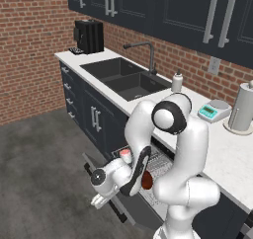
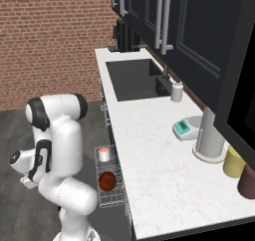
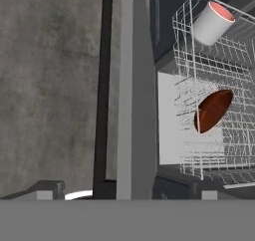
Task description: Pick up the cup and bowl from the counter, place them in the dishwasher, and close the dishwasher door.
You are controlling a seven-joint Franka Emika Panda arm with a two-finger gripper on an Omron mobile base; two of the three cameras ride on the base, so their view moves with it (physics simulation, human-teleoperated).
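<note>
marble counter (image 2: 149, 150) — brick wall (image 1: 29, 45)

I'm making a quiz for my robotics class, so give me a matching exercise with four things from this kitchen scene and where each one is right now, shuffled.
Things:
1. cup
2. bowl
3. soap bottle
4. kitchen scale

Places:
A. on the counter, beside the white paper towel roll
B. in the dishwasher's wire rack, at the end farther from the sink
C. on the counter, at the sink's edge
D. in the wire rack, at the end nearer the sink

Pairs: 1-D, 2-B, 3-C, 4-A
</note>
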